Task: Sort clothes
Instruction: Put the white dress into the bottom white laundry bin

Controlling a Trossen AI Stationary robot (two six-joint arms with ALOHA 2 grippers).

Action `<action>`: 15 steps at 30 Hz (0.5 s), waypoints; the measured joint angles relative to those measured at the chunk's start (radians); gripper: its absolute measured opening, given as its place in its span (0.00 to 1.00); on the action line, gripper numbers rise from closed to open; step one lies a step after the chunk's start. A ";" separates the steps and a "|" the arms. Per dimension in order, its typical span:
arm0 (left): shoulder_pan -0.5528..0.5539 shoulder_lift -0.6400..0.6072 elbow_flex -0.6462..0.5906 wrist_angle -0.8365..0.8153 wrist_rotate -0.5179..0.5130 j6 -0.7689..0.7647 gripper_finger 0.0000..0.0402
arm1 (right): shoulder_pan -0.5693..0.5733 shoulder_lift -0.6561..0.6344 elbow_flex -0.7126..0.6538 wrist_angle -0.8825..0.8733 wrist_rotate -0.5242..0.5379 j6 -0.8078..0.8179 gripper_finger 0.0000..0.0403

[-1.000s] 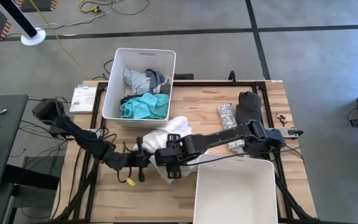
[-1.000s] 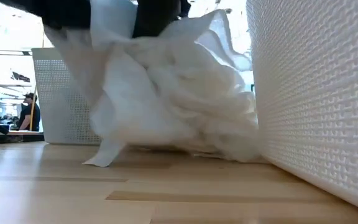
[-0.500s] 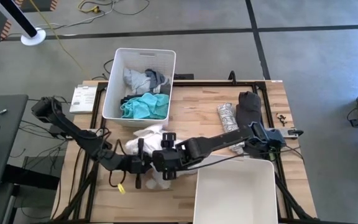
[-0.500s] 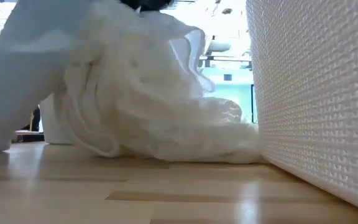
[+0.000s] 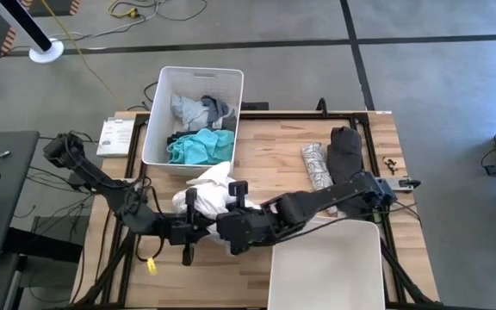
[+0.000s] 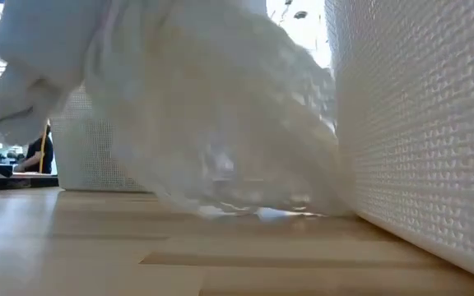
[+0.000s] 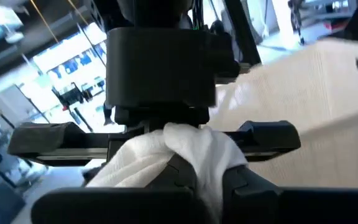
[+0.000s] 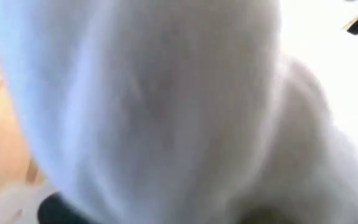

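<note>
The near white bin has nothing showing inside. Beside it, the left gripper and right gripper both pinch the white cloth over the table. The far bin holds teal clothes and grey clothes.

Light wooden desk with two white plastic bins on it: one at the far left with teal and grey clothes inside, one at the near edge. A grey-white patterned roll lies just beside a dark folded garment on the right.
</note>
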 joint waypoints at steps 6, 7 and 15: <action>0.003 0.003 0.116 -0.009 0.056 0.072 0.01 | 0.022 -0.097 0.002 0.025 0.027 -0.010 0.08; 0.007 0.003 0.135 -0.011 0.066 0.078 0.01 | 0.026 -0.114 0.002 0.025 0.028 -0.010 0.08; 0.073 0.023 0.263 -0.039 0.211 0.055 0.01 | 0.068 -0.235 0.002 0.022 0.030 -0.058 0.09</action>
